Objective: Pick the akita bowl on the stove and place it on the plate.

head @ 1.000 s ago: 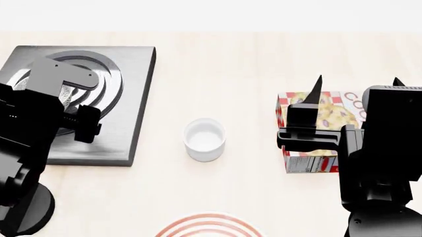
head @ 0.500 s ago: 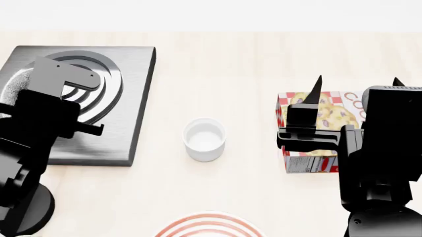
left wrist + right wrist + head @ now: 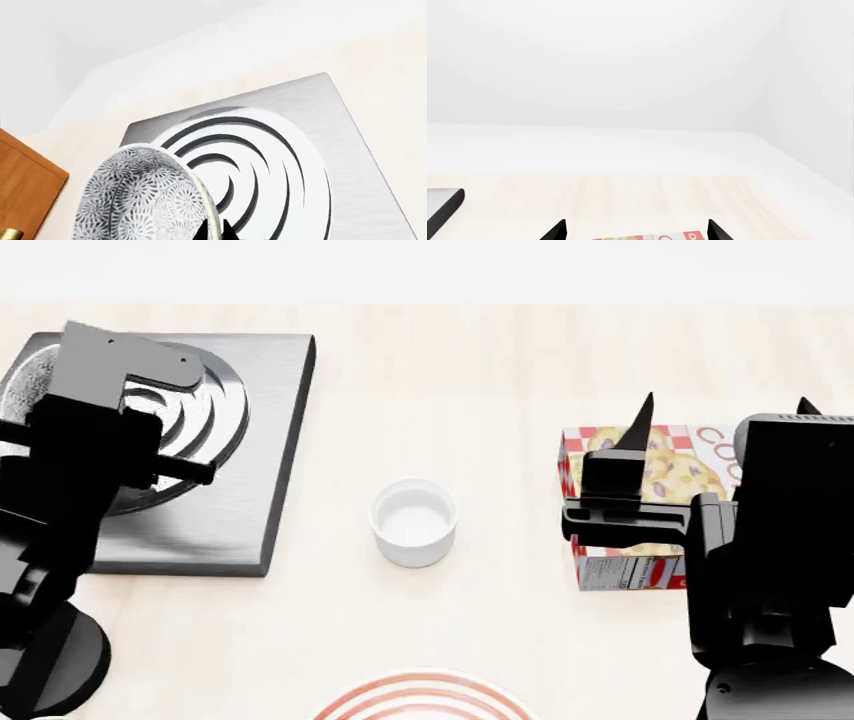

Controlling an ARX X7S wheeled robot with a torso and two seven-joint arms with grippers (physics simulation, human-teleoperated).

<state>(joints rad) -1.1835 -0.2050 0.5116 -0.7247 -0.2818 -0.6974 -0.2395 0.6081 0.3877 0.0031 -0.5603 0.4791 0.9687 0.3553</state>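
A white cup (image 3: 414, 522) stands on the open table between the stove (image 3: 254, 520) and the plate (image 3: 424, 696).

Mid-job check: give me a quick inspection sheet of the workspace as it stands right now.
Surface: light wood table, flat.
Stove: dark-grey slab at the table's left, ring burner on top.
Akita bowl: speckled bowl tilted, its rim between the left gripper's fingertips; whether it is off the burner, cannot tell.
Plate: red-ringed plate at the near edge, only partly in view.
Clutter: plain white cup mid-table; cookie box under the right arm.
Left gripper: shut on the bowl rim.
Right gripper: open, above the box.
Cables: nothing seen.
Surroundings: white walls; wooden cabinet beside the table.
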